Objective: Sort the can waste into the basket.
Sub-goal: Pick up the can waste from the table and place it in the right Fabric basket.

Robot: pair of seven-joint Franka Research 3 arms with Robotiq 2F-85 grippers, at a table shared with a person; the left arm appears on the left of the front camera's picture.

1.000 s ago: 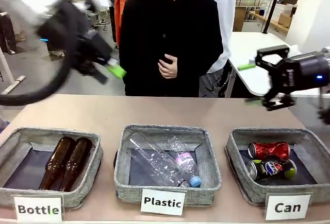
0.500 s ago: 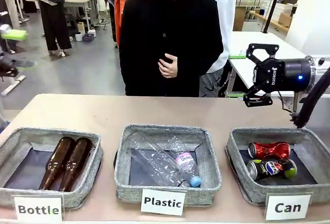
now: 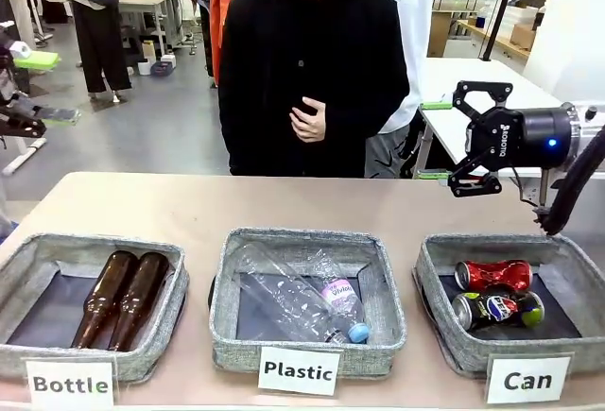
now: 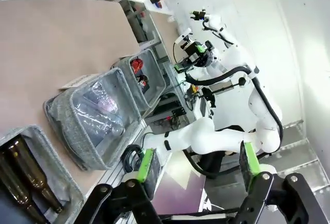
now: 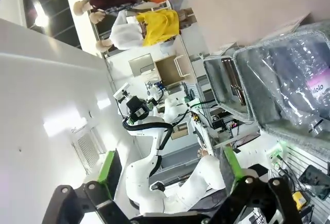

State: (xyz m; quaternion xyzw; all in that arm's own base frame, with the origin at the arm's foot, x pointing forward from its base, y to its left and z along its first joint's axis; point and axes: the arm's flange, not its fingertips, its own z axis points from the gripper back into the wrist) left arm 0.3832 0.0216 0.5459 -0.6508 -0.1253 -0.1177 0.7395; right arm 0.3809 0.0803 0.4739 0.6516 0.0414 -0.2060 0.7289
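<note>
**Colours across the bench**

The bench (image 3: 189, 205) is pale tan. All three baskets are grey fabric with dark liners, the one signed "Can" (image 3: 437, 309) included, and each white sign carries black lettering. One crushed can (image 3: 493, 275) is red with silver ends; the other can (image 3: 497, 310) is dark blue-black with red, white and yellow-green marks. Both glass bottles (image 3: 121, 299) are brown. The plastic bottle (image 3: 301, 303) is clear, its cap blue. The right hand (image 3: 437, 140) is black with green pads

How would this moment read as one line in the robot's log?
cans: both in Can basket | left gripper: open, empty | right gripper: open, empty, above table | person: watching
</note>
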